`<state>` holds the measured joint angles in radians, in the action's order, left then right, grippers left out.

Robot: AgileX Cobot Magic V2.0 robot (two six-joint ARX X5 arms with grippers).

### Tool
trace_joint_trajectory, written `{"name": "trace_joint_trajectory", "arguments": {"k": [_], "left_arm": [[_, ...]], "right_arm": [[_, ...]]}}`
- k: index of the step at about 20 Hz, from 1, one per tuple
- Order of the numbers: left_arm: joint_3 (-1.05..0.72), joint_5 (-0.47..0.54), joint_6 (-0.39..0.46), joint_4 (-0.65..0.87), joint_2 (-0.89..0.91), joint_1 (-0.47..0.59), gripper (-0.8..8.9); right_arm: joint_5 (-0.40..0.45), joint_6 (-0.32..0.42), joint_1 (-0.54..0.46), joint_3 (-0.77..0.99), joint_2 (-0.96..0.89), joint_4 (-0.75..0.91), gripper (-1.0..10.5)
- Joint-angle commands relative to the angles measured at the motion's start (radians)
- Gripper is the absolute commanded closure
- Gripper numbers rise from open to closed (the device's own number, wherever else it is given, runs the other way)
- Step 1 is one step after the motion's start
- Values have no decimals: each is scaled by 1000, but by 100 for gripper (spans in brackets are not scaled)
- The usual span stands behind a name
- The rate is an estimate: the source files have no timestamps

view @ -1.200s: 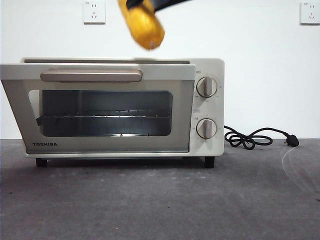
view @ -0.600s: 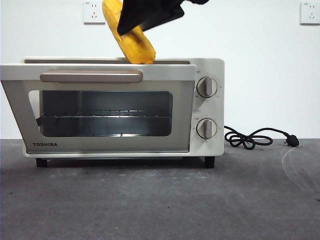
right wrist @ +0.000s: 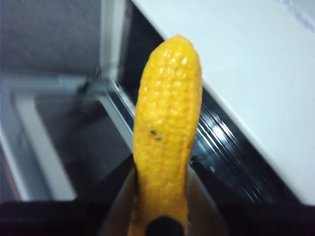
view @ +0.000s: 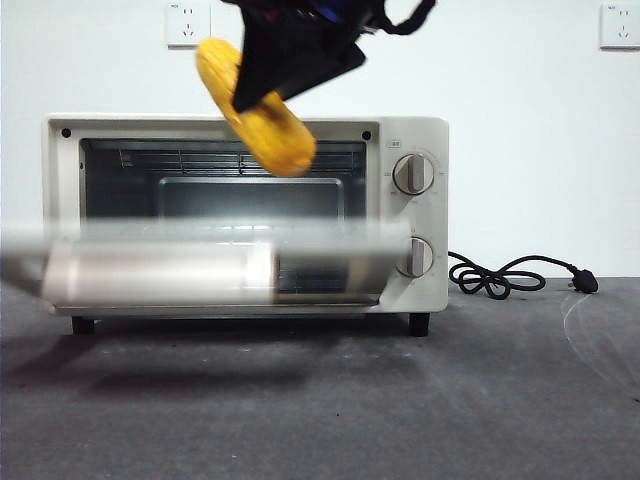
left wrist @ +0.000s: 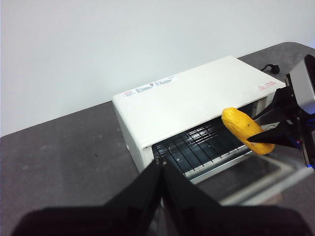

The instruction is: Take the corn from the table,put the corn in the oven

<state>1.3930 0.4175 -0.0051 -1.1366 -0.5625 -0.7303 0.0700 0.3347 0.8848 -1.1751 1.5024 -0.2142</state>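
A: A plain white wall with two sockets stands behind; the dark grey table [view: 500, 400] runs wide under everything; the cream oven [view: 420, 290] sits on it, its black cord [view: 510, 275] coiled on the table off the knob side.

B: And the oven door [view: 210, 265]?

A: Down and blurred in the front view, a pale streak across the lower half of the opening; the dark cavity and a wire rack [view: 200, 158] show above it; in the left wrist view the glass door lies out nearly flat before the mouth.

B: Where is the corn [view: 255, 105]?

A: In the air, before the upper edge of the opening, touching nothing but the right gripper [view: 290, 60]; its two black jaws are clamped on the cob [right wrist: 167, 128] about the middle; in the right wrist view the cob rises straight out from between them.

B: Which way does it point?

A: Its long axis is tilted; from the front, one end is high on the side away from the knobs and the other low toward the middle of the opening; the low end overlaps the cavity's top edge; from the left wrist view the corn [left wrist: 246, 130] hangs over the open door, just outside the mouth, one rounded end free.

B: The left gripper [left wrist: 161, 169]?

A: Well back from the oven, on the side away from the knobs; its jaws are pressed together with nothing between them.
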Motion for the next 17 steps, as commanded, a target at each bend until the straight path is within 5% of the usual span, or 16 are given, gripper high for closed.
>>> {"name": "trace_joint_trajectory", "arguments": {"k": [1,17], "left_arm": [[-8,5,-14,1,5,-3,819],[-8,5,-21,-6,14,-3,819]], "right_arm": [[-28,8,6,0,6,34,959],[-48,117,34,0,142,143,959]]}}
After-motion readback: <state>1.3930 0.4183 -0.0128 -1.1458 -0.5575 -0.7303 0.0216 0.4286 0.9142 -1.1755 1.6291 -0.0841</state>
